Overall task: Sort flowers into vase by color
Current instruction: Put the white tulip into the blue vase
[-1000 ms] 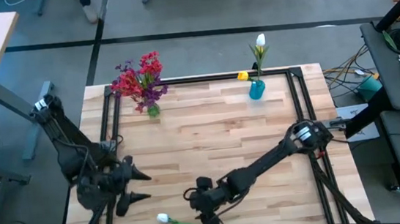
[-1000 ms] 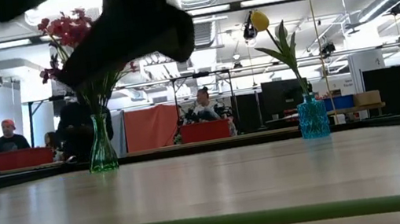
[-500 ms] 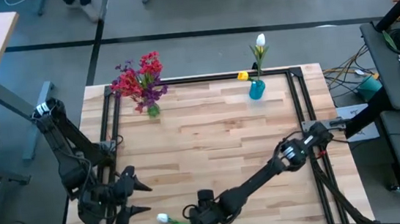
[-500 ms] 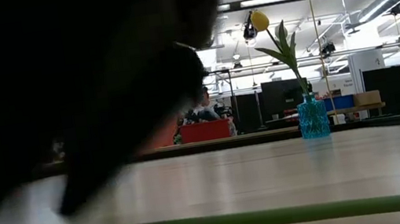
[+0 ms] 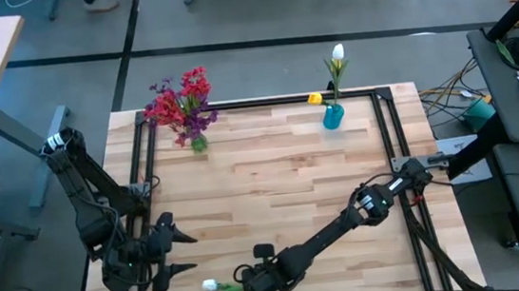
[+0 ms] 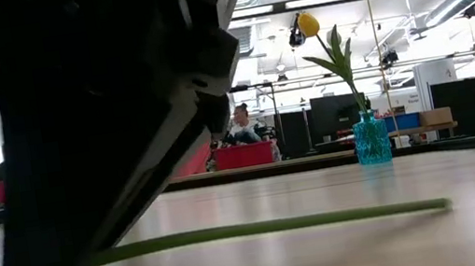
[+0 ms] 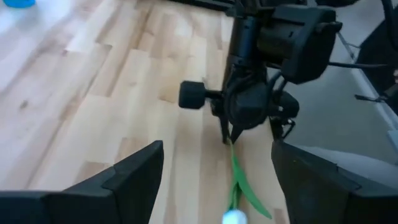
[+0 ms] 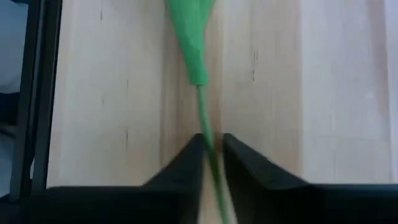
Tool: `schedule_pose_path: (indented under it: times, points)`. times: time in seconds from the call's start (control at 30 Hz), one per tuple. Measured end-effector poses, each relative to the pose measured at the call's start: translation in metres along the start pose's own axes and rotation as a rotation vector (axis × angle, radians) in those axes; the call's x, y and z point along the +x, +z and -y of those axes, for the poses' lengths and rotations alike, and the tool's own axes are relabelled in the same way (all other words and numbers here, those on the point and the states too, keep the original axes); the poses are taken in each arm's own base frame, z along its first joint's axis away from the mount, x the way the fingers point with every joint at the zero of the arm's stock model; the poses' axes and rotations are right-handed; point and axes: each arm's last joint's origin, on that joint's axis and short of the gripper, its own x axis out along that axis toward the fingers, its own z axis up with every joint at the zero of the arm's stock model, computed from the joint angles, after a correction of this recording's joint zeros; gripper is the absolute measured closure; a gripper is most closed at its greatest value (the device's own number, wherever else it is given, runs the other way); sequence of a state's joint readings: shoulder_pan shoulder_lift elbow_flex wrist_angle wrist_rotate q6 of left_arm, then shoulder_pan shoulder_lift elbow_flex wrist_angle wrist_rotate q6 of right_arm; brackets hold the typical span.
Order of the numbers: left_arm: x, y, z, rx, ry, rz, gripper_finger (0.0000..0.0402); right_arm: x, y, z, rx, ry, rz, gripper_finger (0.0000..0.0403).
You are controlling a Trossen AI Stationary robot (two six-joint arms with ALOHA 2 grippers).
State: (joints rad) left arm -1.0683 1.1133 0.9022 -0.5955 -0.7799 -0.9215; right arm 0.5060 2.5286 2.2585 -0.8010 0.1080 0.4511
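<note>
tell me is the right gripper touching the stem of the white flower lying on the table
Touching. In the right wrist view the right gripper has its two fingers closed in on the green stem, which runs straight between their tips with no gap visible on either side.

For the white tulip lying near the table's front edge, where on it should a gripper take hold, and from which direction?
Take the white tulip by its thin green stem, coming from straight above. It lies flat on the table, so the fingers can straddle the stem, clear of the soft head and leaf. The right gripper is doing this, its fingers closed onto the stem. The left gripper waits open nearby.
</note>
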Motion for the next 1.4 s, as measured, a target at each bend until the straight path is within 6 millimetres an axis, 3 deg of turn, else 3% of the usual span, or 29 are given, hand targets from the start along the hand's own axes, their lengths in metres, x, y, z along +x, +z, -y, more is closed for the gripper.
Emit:
schedule_pose_path:
  times: [0.07, 0.27, 0.43, 0.6, 0.8, 0.97, 1.1, 1.2, 1.4]
  points:
    - [0.000, 0.000, -0.001, 0.005, 0.016, 0.013, 0.0120, 0.002, 0.000, 0.001, -0.023, 0.001, -0.002, 0.0381]
    - [0.004, -0.008, -0.002, 0.125, 0.083, 0.060, 0.0120, -0.013, 0.003, 0.007, -0.150, -0.025, -0.003, 0.0392]
    - [0.005, -0.023, 0.000, 0.192, 0.058, 0.040, 0.0120, -0.048, -0.001, 0.017, -0.204, -0.052, -0.032, 0.0393]
    - [0.002, -0.024, 0.001, 0.225, 0.056, 0.065, 0.0120, -0.083, -0.021, 0.030, -0.218, -0.053, 0.018, 0.0393]
    - [0.005, -0.015, 0.016, 0.386, -0.002, 0.151, 0.0120, -0.130, -0.051, 0.060, -0.235, -0.095, 0.361, 0.0394]
    - [0.018, 0.012, 0.014, 0.503, -0.018, 0.229, 0.0123, -0.162, -0.075, 0.097, -0.301, -0.132, 0.688, 0.0394]
    - [0.045, 0.048, -0.007, 0.560, -0.104, 0.265, 0.0132, -0.193, -0.087, 0.133, -0.385, -0.118, 0.984, 0.0394]
    - [0.066, 0.071, -0.038, 0.572, -0.070, 0.282, 0.0142, -0.202, -0.103, 0.161, -0.438, -0.075, 1.115, 0.0394]
    - [0.098, 0.082, -0.105, 0.472, -0.068, 0.457, 0.0159, -0.210, -0.127, 0.183, -0.473, -0.094, 1.373, 0.0394]
